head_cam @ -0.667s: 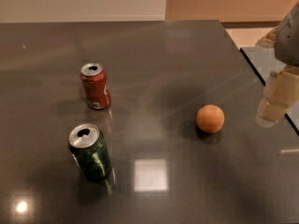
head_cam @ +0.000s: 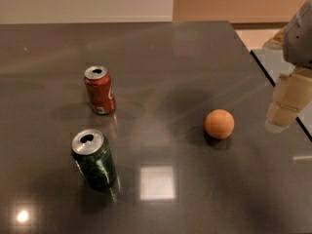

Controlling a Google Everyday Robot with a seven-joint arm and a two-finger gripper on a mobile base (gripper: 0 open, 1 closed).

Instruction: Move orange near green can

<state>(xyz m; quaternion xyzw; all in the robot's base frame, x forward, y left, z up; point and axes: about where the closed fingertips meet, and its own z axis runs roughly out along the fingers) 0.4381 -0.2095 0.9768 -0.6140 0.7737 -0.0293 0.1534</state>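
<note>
The orange (head_cam: 219, 124) is a small round matte fruit resting on the dark table, right of centre. The green can (head_cam: 94, 159) stands upright at the lower left, with a silver top and tab opening, well apart from the orange. My gripper (head_cam: 284, 106) hangs at the right edge of the camera view, above the table's right side and to the right of the orange, not touching it. Its cream-coloured finger part points downward and holds nothing that shows.
A red can (head_cam: 100, 89) with white lettering stands upright behind the green can. The dark glossy table (head_cam: 161, 62) ends at a right edge (head_cam: 263, 67) beside the gripper. A bright light reflection (head_cam: 157, 182) lies on the surface in front.
The gripper has shifted slightly, staying at the right of the orange. The orange and both cans have not moved.
</note>
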